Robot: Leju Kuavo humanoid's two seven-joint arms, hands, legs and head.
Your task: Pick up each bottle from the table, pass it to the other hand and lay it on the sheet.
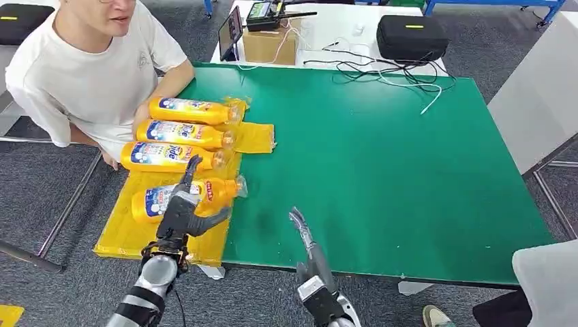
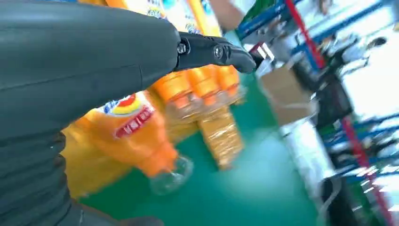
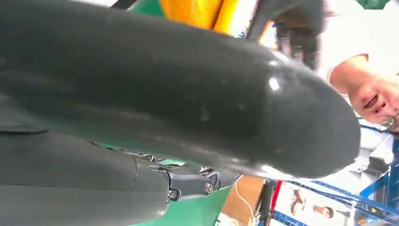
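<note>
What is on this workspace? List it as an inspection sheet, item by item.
Surface: green table, bare over most of its middle and right.
Job's things: four orange bottles lie side by side on the yellow sheet at the table's left edge, caps toward the table's middle.
Clutter: cardboard box, black case and a handheld radio on the white table behind.
Hands: left hand over the nearest bottle, contact unclear; right hand over bare table, holding nothing.
Cables: black and white leads trail onto the far edge.
Surroundings: person in a white shirt seated at the left; grey carpet.
</note>
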